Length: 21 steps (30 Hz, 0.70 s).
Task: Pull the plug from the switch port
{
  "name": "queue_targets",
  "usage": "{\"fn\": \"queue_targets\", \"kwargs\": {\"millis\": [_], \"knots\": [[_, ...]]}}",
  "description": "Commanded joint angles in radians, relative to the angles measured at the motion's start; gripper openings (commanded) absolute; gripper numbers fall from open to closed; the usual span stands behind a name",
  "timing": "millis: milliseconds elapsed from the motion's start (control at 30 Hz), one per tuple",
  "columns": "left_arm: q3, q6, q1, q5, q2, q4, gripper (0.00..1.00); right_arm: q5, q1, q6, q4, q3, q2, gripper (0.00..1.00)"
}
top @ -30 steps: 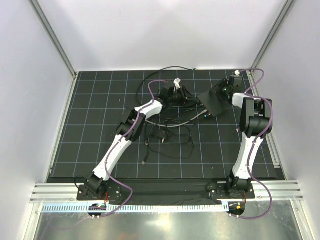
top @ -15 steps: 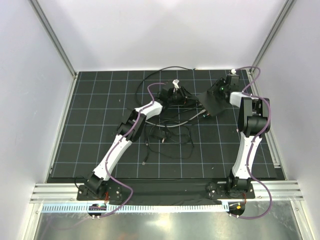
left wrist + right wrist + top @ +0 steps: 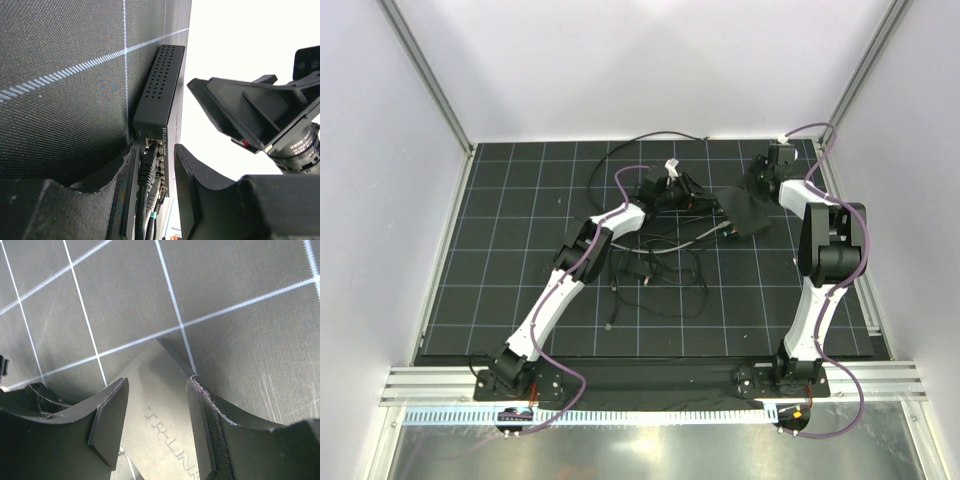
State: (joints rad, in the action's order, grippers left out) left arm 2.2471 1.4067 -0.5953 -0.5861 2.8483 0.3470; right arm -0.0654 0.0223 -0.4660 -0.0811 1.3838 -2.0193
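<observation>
left claw (image 3: 154,150) apart, straddling one plug (image 3: 146,167) in switch port (image 3: 149,143) | right claw (image 3: 157,385) apart above one switch box (image 3: 162,432)

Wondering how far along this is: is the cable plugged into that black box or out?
Plugged in: left wrist view shows the plug seated in a port of the black box, between the left hand's fingers.

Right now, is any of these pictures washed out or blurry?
Left wrist view: the background beside the black box is blown out white. Right wrist view: evenly lit, the box's lettering readable. Top view: even light, no harsh shadows.
</observation>
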Motion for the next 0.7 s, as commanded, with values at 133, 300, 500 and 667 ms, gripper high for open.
{"fn": "queue_targets", "kwargs": {"millis": [133, 300, 500, 667], "knots": [[-0.024, -0.037, -0.012, 0.037, 0.051, -0.028, 0.38, 0.104, -0.055, 0.070, -0.068, 0.001, 0.057, 0.56], [-0.020, -0.028, -0.012, 0.038, 0.063, -0.022, 0.38, 0.018, -0.055, 0.046, -0.062, 0.000, 0.011, 0.48], [-0.018, -0.014, -0.012, 0.045, 0.077, -0.002, 0.34, 0.029, -0.055, 0.038, -0.086, 0.011, -0.013, 0.43], [-0.009, -0.006, -0.012, 0.037, 0.094, 0.012, 0.30, 0.030, -0.055, 0.033, -0.101, 0.024, -0.030, 0.42]]}}
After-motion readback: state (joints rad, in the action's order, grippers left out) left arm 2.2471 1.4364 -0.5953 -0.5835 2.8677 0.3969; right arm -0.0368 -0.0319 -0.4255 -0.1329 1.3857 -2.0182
